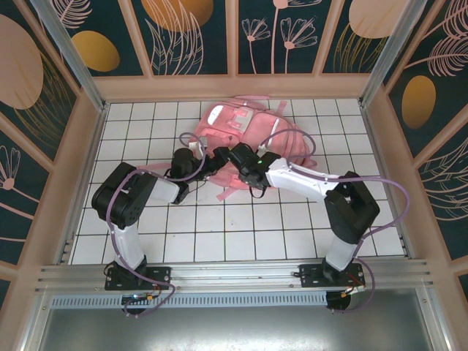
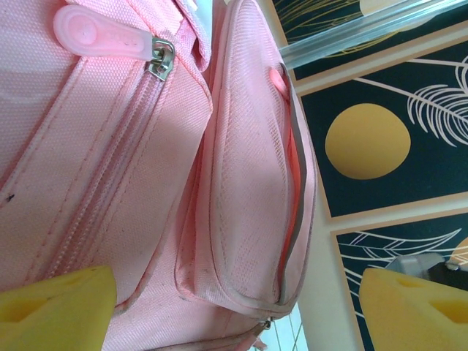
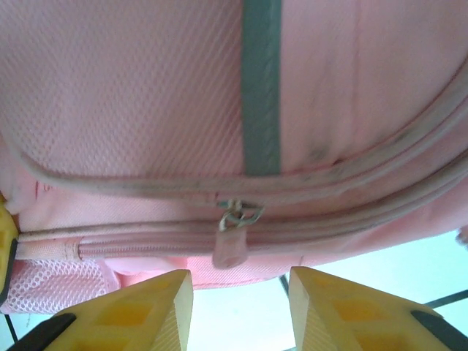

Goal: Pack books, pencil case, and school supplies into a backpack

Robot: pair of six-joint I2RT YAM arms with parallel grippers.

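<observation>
Pink cloth backpack (image 1: 245, 128) lies at the far middle of the white tiled worktop (image 1: 241, 234), with the left jaws spread wide near its side pocket (image 2: 241, 190) and the right jaws parted just under a zip pull (image 3: 230, 248), both holding nothing.

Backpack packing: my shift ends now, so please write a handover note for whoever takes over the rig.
Left tool open, at the side pocket of the backpack. Right tool open, zip pull just ahead of it, not gripped. The backpack lies on the table; that zip looks closed. Done: cannot tell what is packed. Left: probably open the zip, load items, close.
</observation>
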